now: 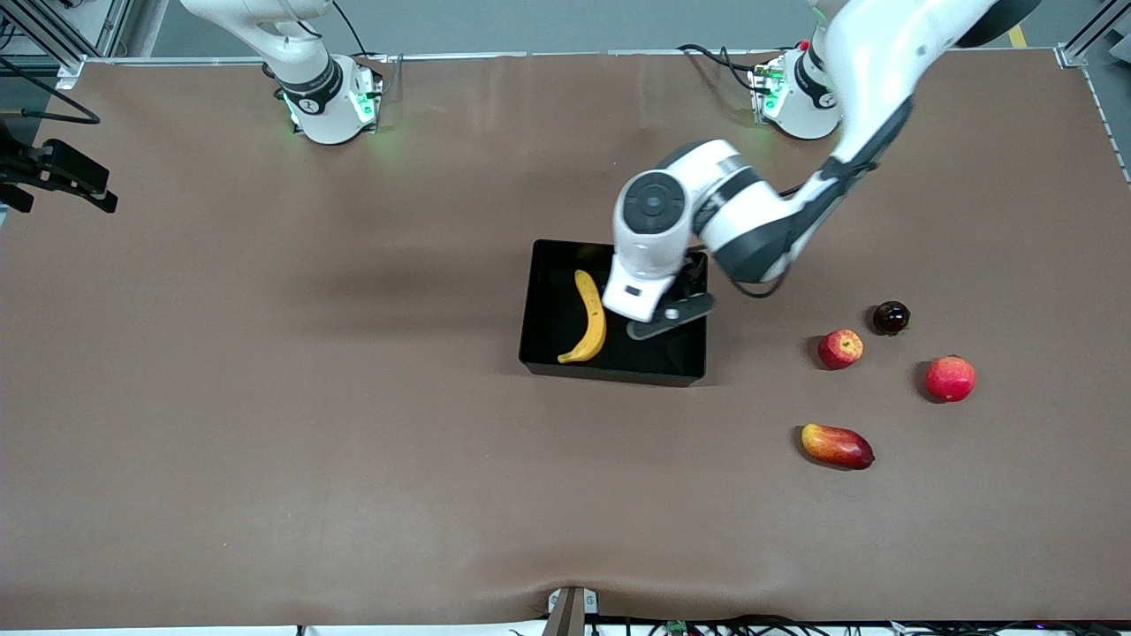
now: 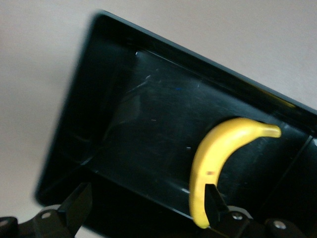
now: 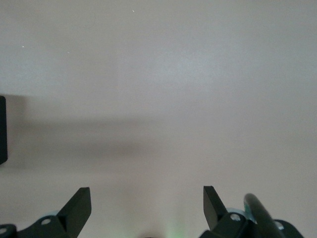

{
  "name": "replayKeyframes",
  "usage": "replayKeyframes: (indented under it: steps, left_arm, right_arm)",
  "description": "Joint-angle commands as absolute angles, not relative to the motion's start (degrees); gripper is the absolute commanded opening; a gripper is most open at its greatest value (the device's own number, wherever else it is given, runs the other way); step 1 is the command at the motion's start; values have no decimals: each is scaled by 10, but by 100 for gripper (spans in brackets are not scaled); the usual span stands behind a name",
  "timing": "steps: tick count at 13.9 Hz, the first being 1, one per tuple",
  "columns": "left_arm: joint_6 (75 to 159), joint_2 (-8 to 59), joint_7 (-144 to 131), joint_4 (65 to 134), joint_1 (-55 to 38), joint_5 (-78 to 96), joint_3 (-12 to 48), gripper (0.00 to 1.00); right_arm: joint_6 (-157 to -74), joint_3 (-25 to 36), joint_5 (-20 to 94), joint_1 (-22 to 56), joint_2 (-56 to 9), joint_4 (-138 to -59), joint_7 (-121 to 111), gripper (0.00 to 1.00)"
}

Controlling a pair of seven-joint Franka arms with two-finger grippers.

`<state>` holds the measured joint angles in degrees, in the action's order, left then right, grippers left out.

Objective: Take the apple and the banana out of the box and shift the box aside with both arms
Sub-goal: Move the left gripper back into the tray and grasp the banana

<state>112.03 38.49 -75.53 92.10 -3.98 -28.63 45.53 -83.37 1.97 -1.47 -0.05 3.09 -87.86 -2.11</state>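
I have the left gripper (image 1: pixel 658 309) over the box (image 1: pixel 541 300), above its floor toward the left arm's end, fingers (image 2: pixel 77 206) spread wide with nothing between them. The apple (image 1: pixel 840 349) is already out, resting on the table well clear of the box toward the left arm's end, near a dark round fruit (image 1: pixel 891 317), a bigger red fruit (image 1: pixel 950 378) and a mango-like one (image 1: pixel 837 446). So I judge the banana (image 1: pixel 588 320) is what I go for next.

What matters is how the banana lies from my fingers. It rests on the box floor toward the right arm's end, beside the gripper and not under it. Its long axis runs from the wall farther from the front camera to the nearer wall, bowed slightly, with the nearer tip close to that wall. In the left wrist view it curves up from just beside one fingertip, so I am off to one side of it, near one end and not at its middle.

As I read it, I need to slide toward the right arm's end until the fingers straddle the middle, closing across the short width. The left arm is clearly the nearer one.

The right gripper (image 3: pixel 146 210) is at the far left edge of the front view; its wrist view shows it hovering over bare table, fingers wide and empty, the arm waiting.
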Motion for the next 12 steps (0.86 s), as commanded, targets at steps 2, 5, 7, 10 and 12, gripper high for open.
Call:
replayKeyframes:
  steps: [2,5,7,10,12]
  left_arm:
    - [1168,423,-731,885,-133,-303,374,100]
    - [1174,476,-677,832,-201,-302,329,100]
    - [1200,493,-630,827,-205,-298,327,100]
    - [1247,521,-621,829,-214,-303,327,100]
    - [1254,529,-621,832,-220,-306,326,100]
  right_arm:
    - [-829,14,-21,-8,27,-870,-14,100]
    - [-829,14,-21,-7,27,-871,-14,100]
    - [-830,14,-21,-7,27,-870,-16,100]
    - [-830,14,-21,-8,27,-870,-17,100]
    - [-829,14,-21,-7,23,-869,-20,100]
